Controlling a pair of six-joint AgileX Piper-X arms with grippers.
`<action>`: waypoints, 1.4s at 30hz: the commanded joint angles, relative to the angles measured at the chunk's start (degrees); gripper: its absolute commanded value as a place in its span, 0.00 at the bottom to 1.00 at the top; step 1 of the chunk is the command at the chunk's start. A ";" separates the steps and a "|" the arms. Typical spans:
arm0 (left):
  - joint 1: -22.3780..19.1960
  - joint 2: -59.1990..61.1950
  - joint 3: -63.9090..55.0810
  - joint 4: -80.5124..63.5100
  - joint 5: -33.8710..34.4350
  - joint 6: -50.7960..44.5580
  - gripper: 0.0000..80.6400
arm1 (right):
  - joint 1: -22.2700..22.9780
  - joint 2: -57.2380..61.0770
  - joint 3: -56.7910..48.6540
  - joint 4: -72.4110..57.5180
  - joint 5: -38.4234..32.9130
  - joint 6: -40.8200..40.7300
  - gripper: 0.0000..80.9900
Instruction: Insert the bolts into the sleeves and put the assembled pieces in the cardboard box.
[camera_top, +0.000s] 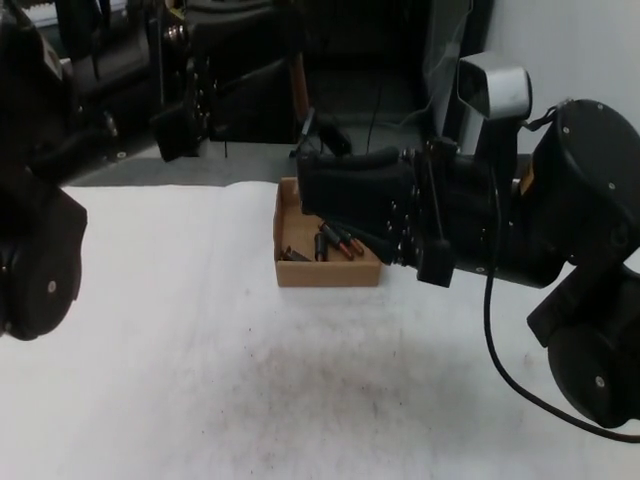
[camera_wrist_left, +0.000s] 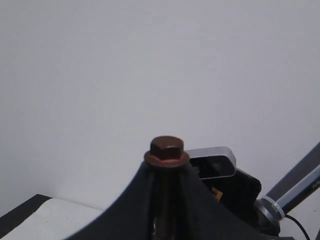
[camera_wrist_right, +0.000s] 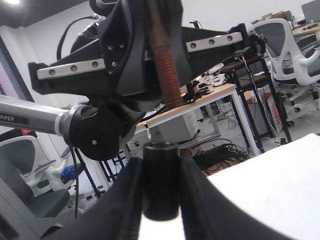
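White bench cover (camera_top: 200, 380) fills the lower two thirds of the high view, with dark office clutter along the top edge. My right arm (camera_top: 560, 220) bulks over the right side of the frame, and the left arm (camera_top: 35, 250) sits at the left edge. Between them, at centre frame, the cardboard box (camera_top: 287, 272) rests on the bench with a few assembled pieces (camera_top: 335, 242) lying in it. I count three or so, but the arm covers that corner and I would not swear to it.

The left gripper (camera_wrist_left: 166, 172) is clamped on a bolt (camera_wrist_left: 166, 150), hex head out past the fingertips. The right gripper (camera_wrist_right: 161, 172) is closed around a black sleeve (camera_wrist_right: 160, 185). The sleeve's open mouth faces the bolt's threaded end, which is near but apart, and looks a shade off the bore's line.

I judge this the insertion step, just short of entry. The next move calls for squaring the thread to the bore, then a slow, straight feed.

Room is fair. Both pieces are held up off the bench, and there is open cover across the lower frame. The right arm's front end overlaps the box's far right corner in the high view, so I'd mind that wall on the way down.
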 joint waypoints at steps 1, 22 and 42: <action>0.18 -0.82 -0.16 0.10 2.68 0.41 0.00 | 0.07 -0.69 -0.09 -1.58 -0.52 0.88 0.01; 0.18 -0.82 -0.16 1.15 11.05 -1.33 0.00 | 0.07 -0.69 -0.22 -1.58 -1.93 1.21 0.01; 0.18 -0.82 -0.16 1.15 10.12 -3.12 0.00 | 0.07 -0.69 -1.60 -3.55 2.64 -3.83 0.01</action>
